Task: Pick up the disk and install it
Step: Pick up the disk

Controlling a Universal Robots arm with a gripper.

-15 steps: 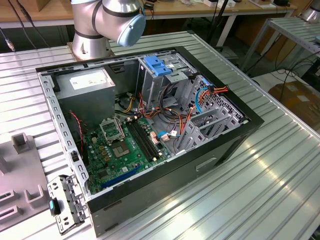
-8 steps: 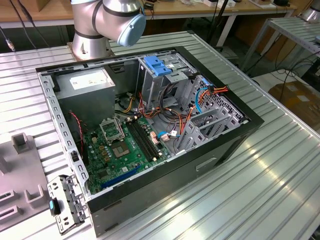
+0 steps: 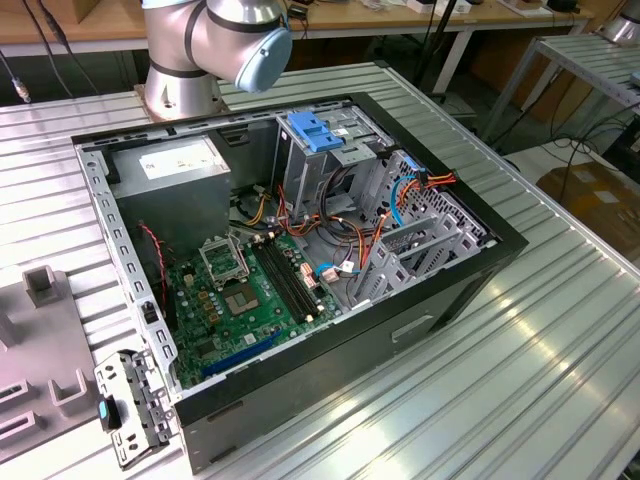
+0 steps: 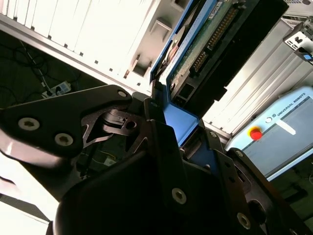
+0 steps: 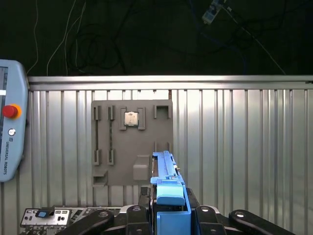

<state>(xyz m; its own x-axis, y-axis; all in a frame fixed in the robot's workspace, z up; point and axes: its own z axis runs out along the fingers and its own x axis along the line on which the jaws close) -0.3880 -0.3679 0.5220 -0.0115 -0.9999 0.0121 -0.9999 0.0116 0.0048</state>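
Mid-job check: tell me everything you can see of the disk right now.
The disk is clamped in the gripper, which is shut on its sides. In the second wrist view its green circuit-board face shows, with a row of connector pins near one end and a blue plastic rail along its edge. In the first wrist view it appears edge-on, with the blue rail toward the camera.

An open computer case (image 3: 300,385) sits on the ribbed table (image 3: 520,380).
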